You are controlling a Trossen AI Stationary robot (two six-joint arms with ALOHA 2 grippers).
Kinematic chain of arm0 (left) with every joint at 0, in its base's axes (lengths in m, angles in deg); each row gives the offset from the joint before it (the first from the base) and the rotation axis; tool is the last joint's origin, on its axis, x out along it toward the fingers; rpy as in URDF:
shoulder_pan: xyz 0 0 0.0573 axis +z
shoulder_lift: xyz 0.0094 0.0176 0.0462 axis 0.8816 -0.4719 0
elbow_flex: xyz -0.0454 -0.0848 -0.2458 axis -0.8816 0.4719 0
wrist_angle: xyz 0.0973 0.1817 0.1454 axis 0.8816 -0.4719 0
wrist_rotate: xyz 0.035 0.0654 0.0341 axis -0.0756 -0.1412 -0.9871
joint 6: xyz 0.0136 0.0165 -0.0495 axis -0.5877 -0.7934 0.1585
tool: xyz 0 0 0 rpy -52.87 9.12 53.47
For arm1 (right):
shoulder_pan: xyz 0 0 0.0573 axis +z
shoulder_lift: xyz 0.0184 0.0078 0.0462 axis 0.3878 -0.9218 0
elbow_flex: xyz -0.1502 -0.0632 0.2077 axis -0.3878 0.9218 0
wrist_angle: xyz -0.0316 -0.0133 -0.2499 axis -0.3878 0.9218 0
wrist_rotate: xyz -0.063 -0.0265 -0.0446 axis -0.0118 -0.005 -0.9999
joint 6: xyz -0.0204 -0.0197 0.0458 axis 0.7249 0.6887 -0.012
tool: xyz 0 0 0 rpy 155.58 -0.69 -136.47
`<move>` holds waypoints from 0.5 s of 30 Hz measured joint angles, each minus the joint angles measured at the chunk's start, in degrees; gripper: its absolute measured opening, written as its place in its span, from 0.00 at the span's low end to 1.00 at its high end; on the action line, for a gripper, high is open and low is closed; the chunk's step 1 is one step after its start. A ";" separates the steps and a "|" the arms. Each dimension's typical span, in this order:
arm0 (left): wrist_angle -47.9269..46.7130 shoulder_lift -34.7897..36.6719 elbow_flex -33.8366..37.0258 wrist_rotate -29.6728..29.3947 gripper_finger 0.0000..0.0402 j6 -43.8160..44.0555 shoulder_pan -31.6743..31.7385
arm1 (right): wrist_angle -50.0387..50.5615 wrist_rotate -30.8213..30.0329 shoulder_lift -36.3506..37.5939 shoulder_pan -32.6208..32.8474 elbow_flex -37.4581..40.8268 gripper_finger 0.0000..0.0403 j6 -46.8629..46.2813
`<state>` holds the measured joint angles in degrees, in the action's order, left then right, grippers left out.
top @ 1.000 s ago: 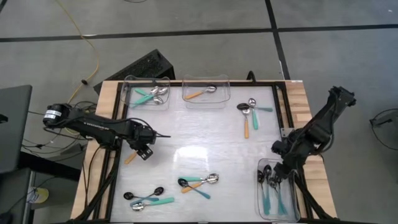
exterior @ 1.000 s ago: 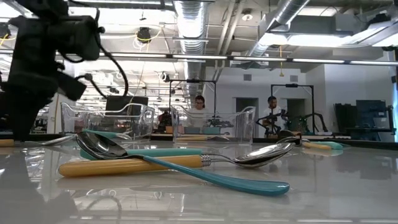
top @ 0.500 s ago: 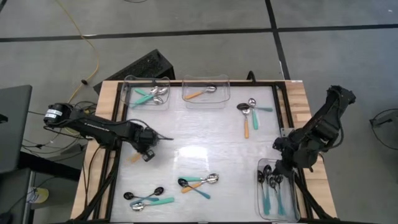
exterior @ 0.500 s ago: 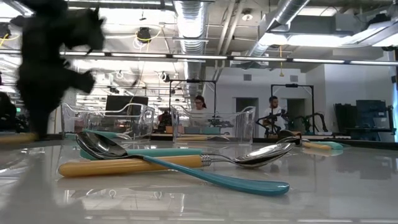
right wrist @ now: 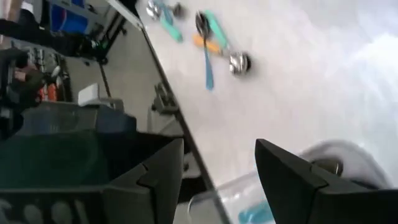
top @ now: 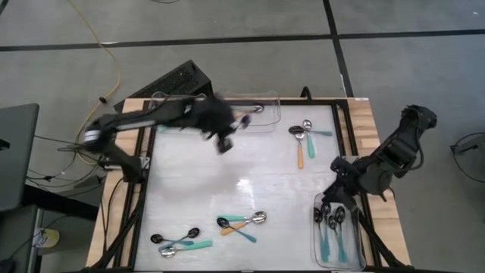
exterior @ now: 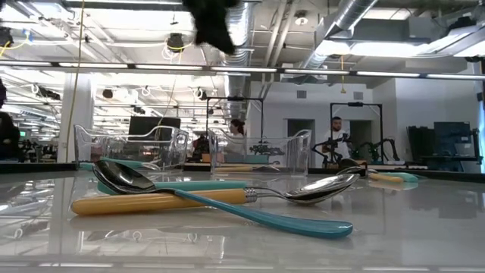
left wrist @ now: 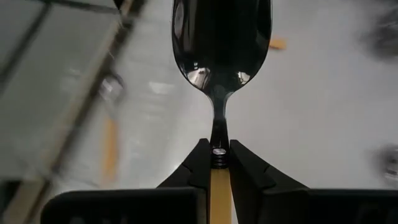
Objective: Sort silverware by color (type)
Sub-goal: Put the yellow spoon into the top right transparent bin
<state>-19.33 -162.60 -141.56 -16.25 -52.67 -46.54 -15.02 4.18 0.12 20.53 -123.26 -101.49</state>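
Observation:
My left gripper (top: 225, 139) is raised over the far part of the table, beside the two clear far bins, and shows blurred at the top of the low view (exterior: 212, 23). It is shut on a spoon (left wrist: 221, 43) with a black bowl and an orange handle. My right gripper (right wrist: 217, 180) is open over the clear bin (top: 356, 254) at the table's right near corner, which holds black spoons with teal handles. Three groups of spoons lie flat on the table: near centre (top: 242, 222), near left (top: 178, 241) and far right (top: 305, 136). My left gripper holds the spoon where its orange handle meets the dark neck (left wrist: 217, 157), pinched between the two fingers (left wrist: 198, 165). The black bowl (left wrist: 221, 43) sticks out forward past the fingertips, in line with them. The spoon is lifted clear of the table.
The far left bin (top: 198, 127) holds spoons with teal handles, and the bin next to it (top: 271, 125) holds one with an orange handle. The middle of the white table top (top: 265, 174) has no spoons. People stand in the room beyond the table.
My left gripper has risen from the table's left edge with the orange-handled spoon and has swung quickly toward the far edge and rightward, ending beside the far bins. The spoon has been lifted clear of the table.

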 joint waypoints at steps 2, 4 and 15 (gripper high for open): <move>-2.07 -8.46 -9.19 -0.05 0.04 -6.04 3.20 | -0.38 -2.47 -0.21 -0.93 0.00 0.55 3.00; -4.71 -16.07 -18.14 -0.16 0.03 -10.88 6.05 | -1.48 -6.36 -0.80 -1.90 0.00 0.55 6.66; -12.53 -40.60 -38.46 -3.02 0.03 -19.78 14.69 | -3.03 -19.65 -6.98 -6.26 -0.02 0.55 12.44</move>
<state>-31.86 -203.20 -180.02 -19.27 -72.45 -31.85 -18.05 -15.47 -6.85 14.27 -123.28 -89.05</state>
